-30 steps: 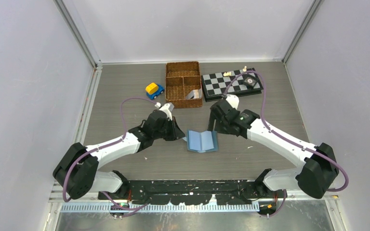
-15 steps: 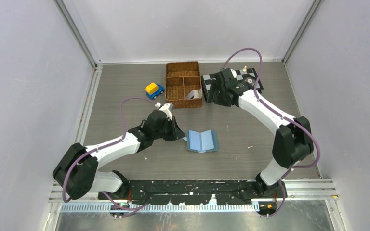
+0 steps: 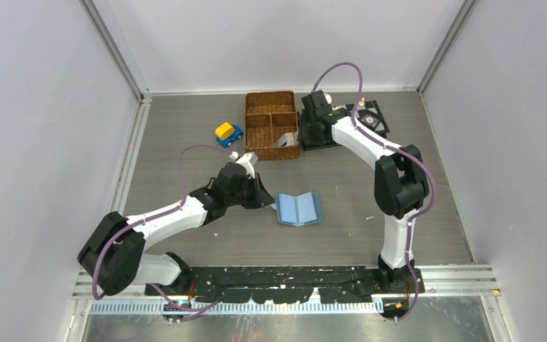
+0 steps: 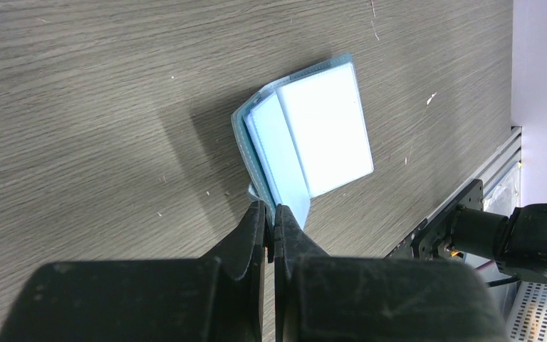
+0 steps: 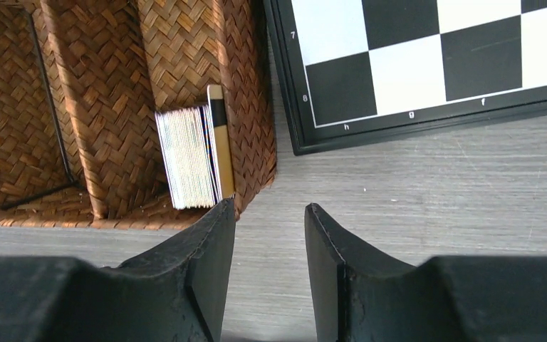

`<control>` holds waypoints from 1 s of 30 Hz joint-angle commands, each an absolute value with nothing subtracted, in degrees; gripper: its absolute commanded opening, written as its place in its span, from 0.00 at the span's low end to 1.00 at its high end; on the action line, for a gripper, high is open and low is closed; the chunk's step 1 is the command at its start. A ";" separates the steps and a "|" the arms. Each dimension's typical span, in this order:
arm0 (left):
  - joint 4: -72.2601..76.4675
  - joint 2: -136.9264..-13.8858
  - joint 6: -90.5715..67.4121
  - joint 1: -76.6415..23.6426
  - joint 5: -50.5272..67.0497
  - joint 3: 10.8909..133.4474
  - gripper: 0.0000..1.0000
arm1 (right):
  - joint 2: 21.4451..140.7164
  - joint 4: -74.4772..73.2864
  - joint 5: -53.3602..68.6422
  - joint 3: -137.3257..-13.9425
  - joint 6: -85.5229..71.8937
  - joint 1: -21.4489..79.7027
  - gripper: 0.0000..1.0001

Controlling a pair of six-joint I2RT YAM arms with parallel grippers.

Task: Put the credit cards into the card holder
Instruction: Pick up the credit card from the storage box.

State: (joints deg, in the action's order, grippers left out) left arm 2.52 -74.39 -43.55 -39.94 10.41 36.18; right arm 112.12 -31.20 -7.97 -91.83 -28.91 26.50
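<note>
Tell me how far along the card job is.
Done: the card holder lies open on the table. In hand: the left gripper is shut on its near edge, apparently steadying it. The right gripper, open and empty, hovers by the credit cards stacked on edge in the wicker basket. To do: every card pick and insertion, as far as I can see.

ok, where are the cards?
Cards stand on edge in the basket's compartment nearest the chessboard, left-centre in right wrist view, just past the right gripper.

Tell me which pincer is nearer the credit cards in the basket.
Right. The right pincer hangs open beside the basket corner where the credit cards stand; the left pincer is far off, shut on the card holder.
</note>
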 commanded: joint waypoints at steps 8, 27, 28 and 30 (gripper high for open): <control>4.56 -74.30 -43.77 -39.48 11.89 36.14 0.00 | 113.14 -29.27 -7.98 -96.67 -27.52 26.37 0.45; 4.83 -74.80 -43.86 -39.16 12.25 35.97 0.00 | 115.04 -29.08 -6.13 -99.46 -27.49 26.45 0.46; 4.91 -74.91 -43.90 -39.12 12.27 35.99 0.00 | 115.36 -29.28 -6.26 -99.80 -27.39 26.41 0.46; 5.00 -75.01 -43.89 -39.06 12.38 35.96 0.00 | 116.14 -29.65 -6.25 -100.64 -27.27 26.50 0.45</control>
